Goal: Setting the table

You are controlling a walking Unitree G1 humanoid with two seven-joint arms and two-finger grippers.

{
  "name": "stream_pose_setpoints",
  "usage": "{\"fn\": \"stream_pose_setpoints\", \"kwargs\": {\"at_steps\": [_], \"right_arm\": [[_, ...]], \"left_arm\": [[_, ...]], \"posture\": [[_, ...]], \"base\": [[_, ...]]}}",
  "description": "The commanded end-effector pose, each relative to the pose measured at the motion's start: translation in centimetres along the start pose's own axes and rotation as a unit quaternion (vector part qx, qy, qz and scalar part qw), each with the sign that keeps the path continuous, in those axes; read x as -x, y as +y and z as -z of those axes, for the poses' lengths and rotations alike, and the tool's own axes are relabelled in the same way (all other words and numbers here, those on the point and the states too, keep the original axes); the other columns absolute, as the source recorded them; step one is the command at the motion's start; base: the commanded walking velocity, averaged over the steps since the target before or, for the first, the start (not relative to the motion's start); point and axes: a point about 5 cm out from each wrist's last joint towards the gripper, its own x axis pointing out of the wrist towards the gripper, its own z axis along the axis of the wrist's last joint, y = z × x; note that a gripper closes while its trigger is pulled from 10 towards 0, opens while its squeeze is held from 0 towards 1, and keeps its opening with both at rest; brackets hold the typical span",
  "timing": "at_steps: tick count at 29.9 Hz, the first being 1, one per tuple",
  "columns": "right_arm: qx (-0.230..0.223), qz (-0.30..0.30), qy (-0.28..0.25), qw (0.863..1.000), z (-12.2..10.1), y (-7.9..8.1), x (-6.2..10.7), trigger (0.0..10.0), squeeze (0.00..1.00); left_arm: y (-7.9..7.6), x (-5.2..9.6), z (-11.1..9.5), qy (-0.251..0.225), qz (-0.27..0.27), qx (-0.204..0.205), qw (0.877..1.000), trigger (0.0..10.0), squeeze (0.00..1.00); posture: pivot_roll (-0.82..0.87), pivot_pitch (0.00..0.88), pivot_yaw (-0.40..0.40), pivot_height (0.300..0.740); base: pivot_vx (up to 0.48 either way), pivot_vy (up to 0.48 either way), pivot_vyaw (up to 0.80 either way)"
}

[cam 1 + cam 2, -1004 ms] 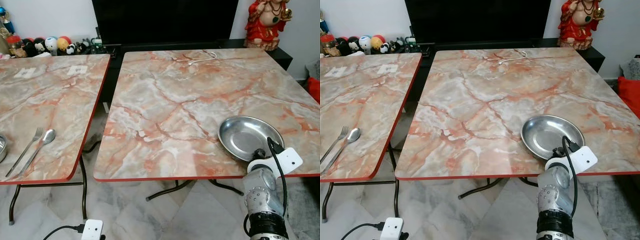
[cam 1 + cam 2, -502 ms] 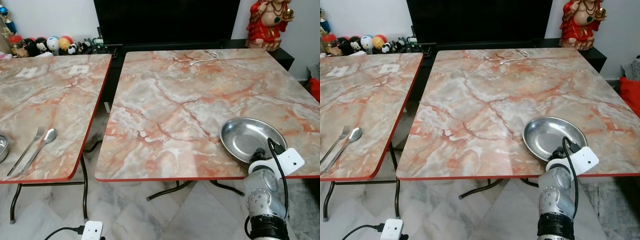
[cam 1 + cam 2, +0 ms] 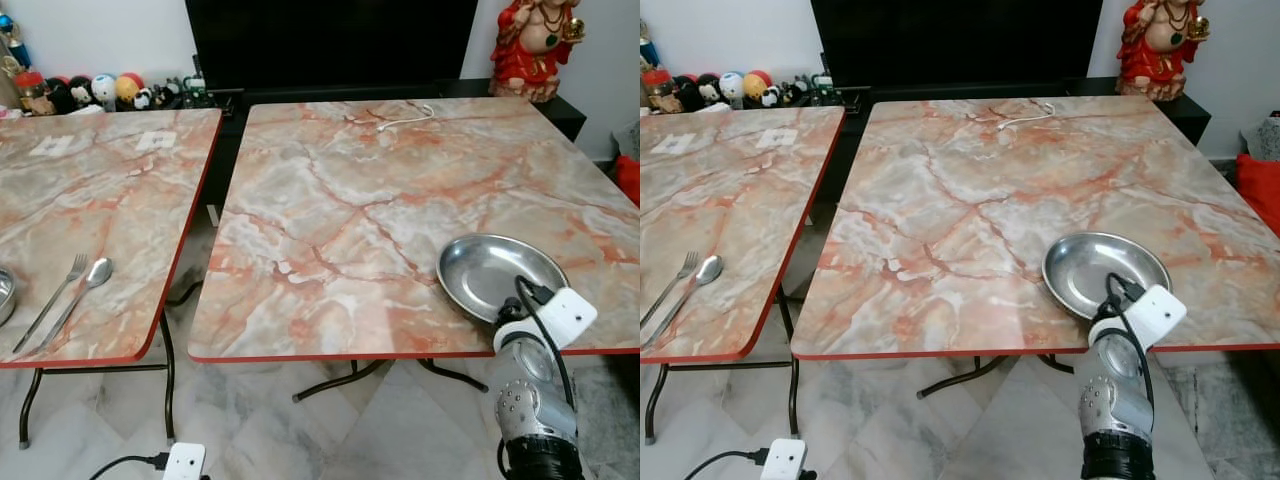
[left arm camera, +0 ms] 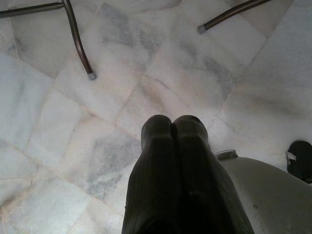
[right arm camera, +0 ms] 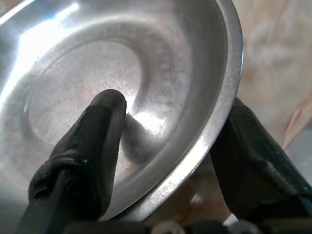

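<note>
A round steel plate (image 3: 500, 275) lies on the right marble table (image 3: 350, 200), close to its front right edge. My right gripper (image 5: 173, 105) is open and straddles the plate's near rim (image 5: 229, 92). One finger (image 5: 97, 131) rests inside the dish and the other (image 5: 253, 151) sits outside, under the rim. On the left table (image 3: 100, 190), a fork (image 3: 62, 285) and a spoon (image 3: 90, 275) lie side by side near the front, beside a steel bowl (image 3: 4, 295) at the picture's edge. My left gripper (image 4: 173, 122) hangs shut above the floor.
A gap with marble floor separates the two tables. A white cable (image 3: 405, 115) lies at the right table's far edge. A red statue (image 3: 535, 45) and a dark screen (image 3: 330, 40) stand behind. The white camera housing on my left wrist is above the floor; table legs (image 4: 78, 44) are nearby.
My right wrist has leaned a little to the left at the plate's rim. The plate, the cutlery and the left arm stay where they were.
</note>
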Motion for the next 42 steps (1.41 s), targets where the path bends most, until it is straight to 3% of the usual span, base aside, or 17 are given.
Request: {"fn": "stream_pose_setpoints", "kwargs": {"at_steps": [1, 5, 10, 14, 18, 27, 30, 31, 33, 36, 42], "right_arm": [[0.036, 0.006, -0.018, 0.999, -0.5, -0.1, 0.3, 10.0, 0.0], [0.062, 0.019, -0.029, 0.997, -0.6, -0.5, 0.4, 10.0, 0.0], [0.074, 0.027, -0.002, 0.997, 0.0, -1.0, 0.6, 10.0, 0.0], [0.071, 0.003, 0.04, 0.997, 0.8, -0.8, 0.8, 10.0, 0.0], [0.097, -0.028, 0.061, 0.993, 1.3, -0.3, 0.7, 10.0, 0.0], [0.072, -0.036, 0.054, 0.995, 0.3, 0.4, 0.6, 10.0, 0.0], [-0.001, -0.029, 0.076, 0.997, 0.2, 0.5, 0.6, 10.0, 0.0], [-0.089, -0.013, 0.103, 0.991, 0.5, 0.5, 0.5, 10.0, 0.0], [-0.148, -0.006, 0.125, 0.981, 0.7, 0.6, 0.5, 10.0, 0.0], [-0.177, -0.018, 0.103, 0.979, 0.0, 0.9, 0.4, 10.0, 0.0], [-0.178, -0.016, 0.095, 0.979, 0.0, 0.7, 0.2, 10.0, 0.0]], "left_arm": [[0.1, 0.2, 0.7, 0.014, 0.001, -0.004, 1.0, 10.0, 0.0], [0.0, 0.3, 0.9, 0.017, 0.002, -0.004, 1.0, 10.0, 0.0], [0.0, 0.3, 1.0, 0.021, 0.003, -0.005, 1.0, 10.0, 0.0], [0.2, 0.3, 1.0, 0.022, 0.001, -0.005, 1.0, 10.0, 0.0], [0.3, 0.3, 0.9, 0.021, 0.001, -0.006, 1.0, 10.0, 0.0], [0.1, 0.1, 0.5, 0.014, 0.002, -0.014, 1.0, 10.0, 0.0], [0.0, 0.1, 0.4, 0.01, 0.005, -0.02, 1.0, 10.0, 0.0], [0.0, 0.1, 0.3, 0.009, 0.006, -0.022, 1.0, 10.0, 0.0], [0.0, 0.1, 0.3, 0.009, 0.006, -0.024, 1.0, 10.0, 0.0], [0.0, 0.1, 0.3, 0.009, 0.007, -0.027, 1.0, 10.0, 0.0], [0.2, 0.1, 0.3, 0.008, 0.008, -0.031, 0.999, 10.0, 0.0]], "posture": [[-0.02, 0.007, 0.002, 0.74], [-0.02, 0.006, 0.001, 0.74], [-0.02, 0.006, 0.001, 0.74], [-0.02, 0.006, 0.001, 0.74], [-0.02, 0.004, 0.001, 0.74], [-0.02, 0.0, 0.001, 0.74], [-0.02, 0.0, 0.004, 0.74], [-0.02, 0.0, 0.006, 0.74], [-0.02, 0.0, 0.007, 0.74], [-0.02, 0.0, 0.01, 0.74], [-0.02, 0.0, 0.015, 0.74]], "base": [[0.0, 0.0, 0.0], [0.0, 0.0, 0.0], [0.0, 0.0, 0.0], [0.0, 0.0, 0.0], [0.0, 0.0, 0.0], [0.0, 0.0, 0.0], [0.0, 0.0, 0.0], [0.0, 0.0, 0.0], [0.0, 0.0, 0.0], [0.0, 0.0, 0.0], [0.0, 0.0, 0.0]]}}
